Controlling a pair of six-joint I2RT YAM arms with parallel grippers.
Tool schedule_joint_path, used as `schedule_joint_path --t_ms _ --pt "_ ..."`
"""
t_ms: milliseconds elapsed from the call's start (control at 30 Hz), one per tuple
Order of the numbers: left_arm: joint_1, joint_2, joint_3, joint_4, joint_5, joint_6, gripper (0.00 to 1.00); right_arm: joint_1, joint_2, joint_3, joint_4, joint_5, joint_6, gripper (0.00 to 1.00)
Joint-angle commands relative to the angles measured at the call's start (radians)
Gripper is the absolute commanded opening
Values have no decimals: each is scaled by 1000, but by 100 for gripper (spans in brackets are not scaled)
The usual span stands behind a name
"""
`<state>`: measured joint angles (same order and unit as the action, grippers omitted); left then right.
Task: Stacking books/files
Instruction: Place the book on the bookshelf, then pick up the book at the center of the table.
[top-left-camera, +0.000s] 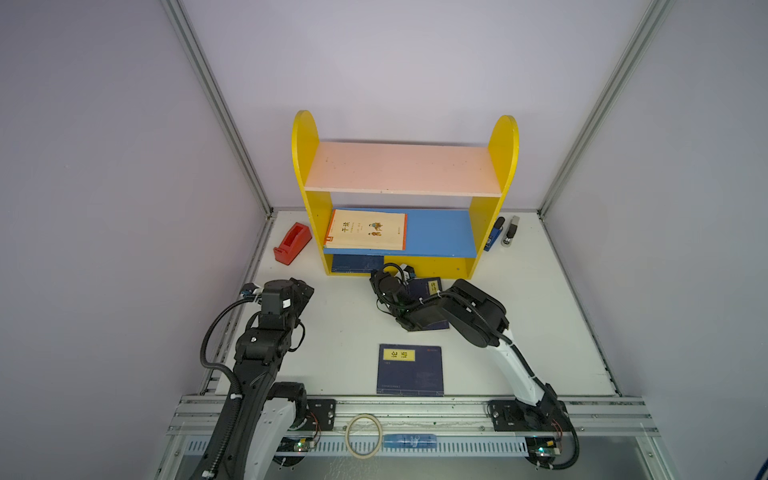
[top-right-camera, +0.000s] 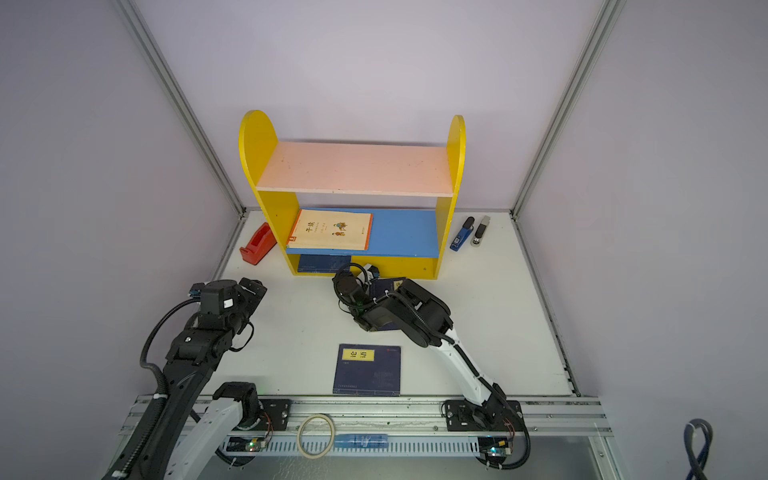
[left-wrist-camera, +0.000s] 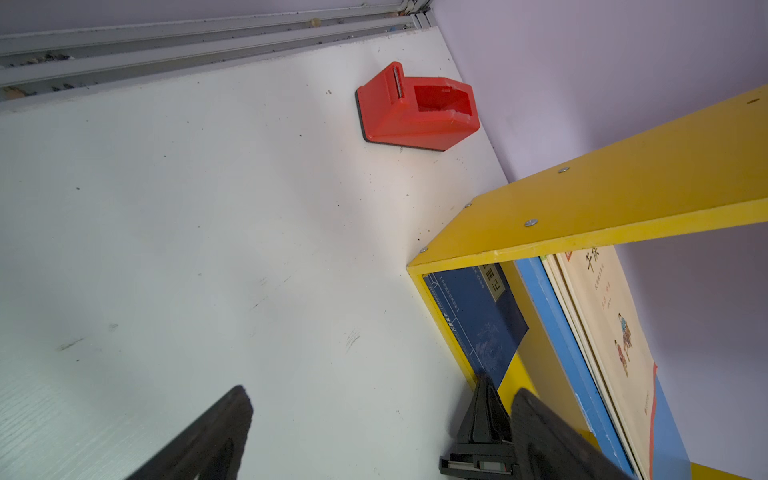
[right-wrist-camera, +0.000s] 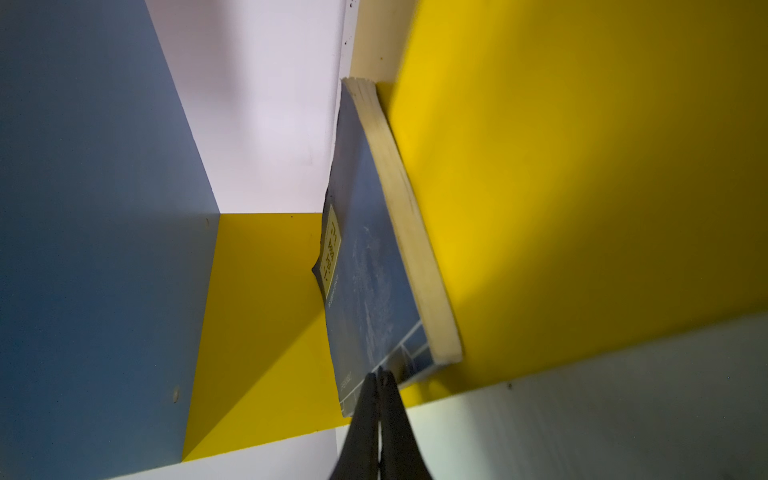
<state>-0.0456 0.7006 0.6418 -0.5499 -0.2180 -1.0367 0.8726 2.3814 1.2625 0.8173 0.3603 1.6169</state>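
The left pincer hangs spread and empty beside the left end of the yellow shelf unit. The navy book lies flat in the bottom compartment, straight ahead of the right pincer, whose jaws are pressed together, tips against the book's near corner. The book's page edge runs from there into the shelf's depth. The right arm is nearer. The compartment floor is smooth board, open rightward. A second navy book lies on the white table.

Shelf unit w/ yellow sides, pink top board, blue mid board; cream book w/ black title & small cartoon figs; navy book w/ yellow label; red tape dispenser; blue stapler; white table.
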Motion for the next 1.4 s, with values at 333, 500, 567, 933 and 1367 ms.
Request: schedule_joint_path --t_ms 333,500,567,933,1367 --pt "0 28 -8 49 59 14 100 70 -388 -333 -235 112 -199 31" --pt "-24 12 -29 84 96 20 100 122 -591 -566 -230 177 -243 32" --pt "-46 -2 -31 71 101 1 100 135 -671 -641 -238 199 -262 33" --pt "-513 -11 -112 99 79 -108 100 141 -1225 -869 -675 498 -460 57" --pt "-928 461 68 205 -71 -53 100 22 -1775 -1158 -700 412 -778 62"
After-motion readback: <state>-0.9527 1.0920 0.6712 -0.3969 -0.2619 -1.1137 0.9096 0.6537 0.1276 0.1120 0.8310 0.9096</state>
